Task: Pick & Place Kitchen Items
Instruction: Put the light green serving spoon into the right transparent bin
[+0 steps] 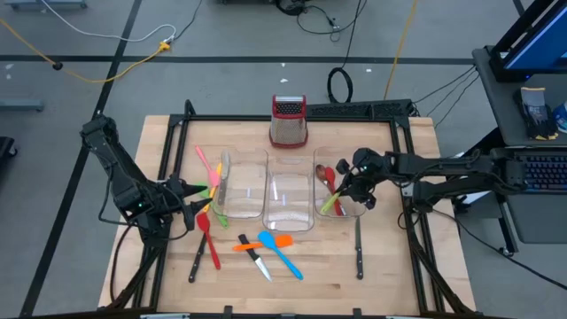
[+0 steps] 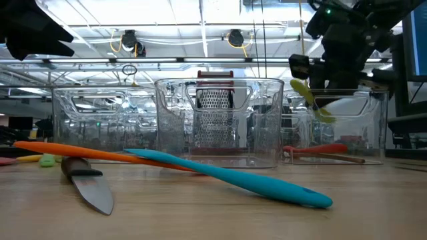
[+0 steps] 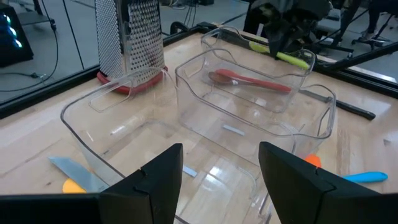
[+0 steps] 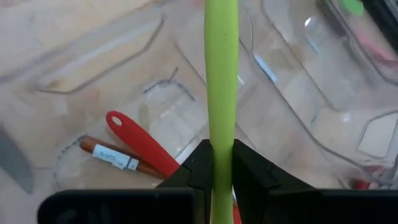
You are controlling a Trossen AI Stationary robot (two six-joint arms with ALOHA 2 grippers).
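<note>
My right gripper [image 1: 347, 190] hangs over the right clear bin [image 1: 350, 213], shut on a light-green utensil [image 1: 330, 206]. The low view shows that utensil [image 2: 312, 100] slanting above the bin. A red spoon [image 4: 140, 146] and a brown spoon [image 4: 102, 151] lie on the bin's floor. My left gripper [image 1: 190, 202] waits open at the left bin's [image 1: 241, 208] left side, nothing between its fingers [image 3: 158, 180]. An orange spatula [image 1: 261, 244], a blue spatula [image 1: 282, 254], a red spatula [image 1: 206, 237], a pink spatula [image 1: 205, 161] and black-handled knives [image 1: 253, 255] lie flat on the table. My right gripper pinches the light-green utensil's slim handle [image 4: 221, 140] between its two fingers. The fingers slant down from the table's right side, and the utensil runs on forward past the fingertips. It is lifted clear, tilted above the right bin.
A steel box grater with a red top [image 1: 288, 120] stands behind the middle bin [image 1: 289, 213]. Another knife [image 1: 359, 252] lies near the right bin's front. A black frame [image 1: 292, 115] borders the wooden table, and cables lie on the floor beyond it.
</note>
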